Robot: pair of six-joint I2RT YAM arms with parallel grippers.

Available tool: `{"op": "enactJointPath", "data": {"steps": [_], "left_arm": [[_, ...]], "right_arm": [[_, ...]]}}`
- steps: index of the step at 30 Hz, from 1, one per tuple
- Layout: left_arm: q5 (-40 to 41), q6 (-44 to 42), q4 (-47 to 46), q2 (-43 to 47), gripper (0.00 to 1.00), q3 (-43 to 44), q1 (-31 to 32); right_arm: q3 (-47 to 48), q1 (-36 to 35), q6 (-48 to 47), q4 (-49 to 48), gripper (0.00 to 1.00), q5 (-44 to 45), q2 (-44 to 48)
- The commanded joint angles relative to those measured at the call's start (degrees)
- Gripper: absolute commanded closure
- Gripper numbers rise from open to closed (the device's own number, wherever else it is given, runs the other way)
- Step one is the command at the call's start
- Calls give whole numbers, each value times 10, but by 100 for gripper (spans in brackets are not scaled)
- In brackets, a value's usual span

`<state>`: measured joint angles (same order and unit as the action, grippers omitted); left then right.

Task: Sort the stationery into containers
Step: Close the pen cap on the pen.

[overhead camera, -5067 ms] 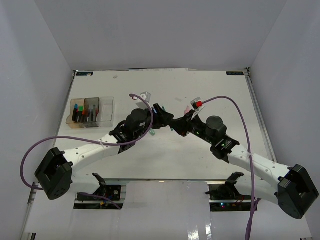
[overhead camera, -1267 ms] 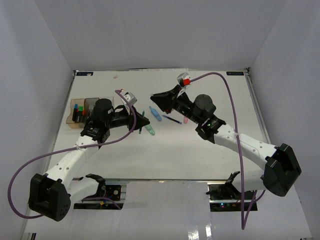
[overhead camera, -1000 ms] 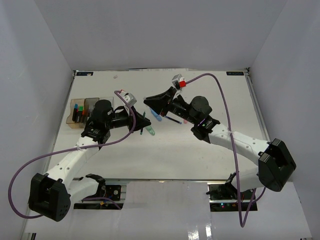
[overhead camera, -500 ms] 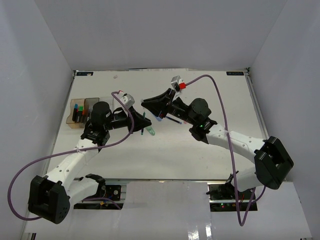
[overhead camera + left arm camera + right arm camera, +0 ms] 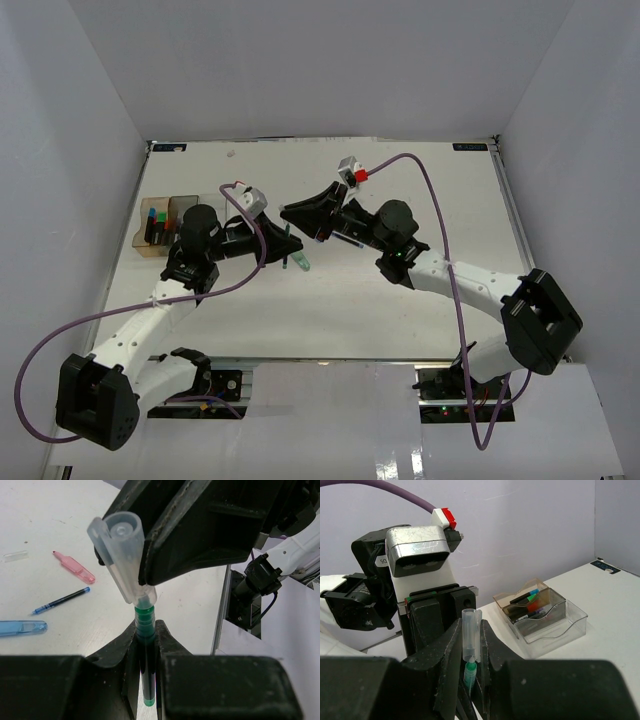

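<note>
Gripping the clear cap [image 5: 121,555], right tool [image 5: 471,642] has reached left tool [image 5: 145,640] — clamped on the green pen [image 5: 145,622]; capping seemingly underway.

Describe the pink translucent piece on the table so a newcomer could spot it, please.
On the white table, left of the gripped green pen, loose items lie. The pink translucent tapered piece lies near the thin blue pen, the only pink one.

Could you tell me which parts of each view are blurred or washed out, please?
Left wrist: the left fingers are a dark blur, the pen and cap clearer. Right wrist: the right fingers are soft, the containers crisp. Top: even light, glare on the front ledge.
</note>
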<state>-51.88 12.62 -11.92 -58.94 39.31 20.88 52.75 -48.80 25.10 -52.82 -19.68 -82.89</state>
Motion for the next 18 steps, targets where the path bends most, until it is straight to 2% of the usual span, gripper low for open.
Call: {"op": "enactJointPath", "data": {"steps": [1, 18], "left_arm": [[-11, 4, -14, 12, 80, -6, -1], [-4, 20, -46, 29, 80, -20, -1]], "right_arm": [[-2, -3, -1, -38, 88, -3, 5], [-20, -3, -4, -48, 87, 1, 9]]}}
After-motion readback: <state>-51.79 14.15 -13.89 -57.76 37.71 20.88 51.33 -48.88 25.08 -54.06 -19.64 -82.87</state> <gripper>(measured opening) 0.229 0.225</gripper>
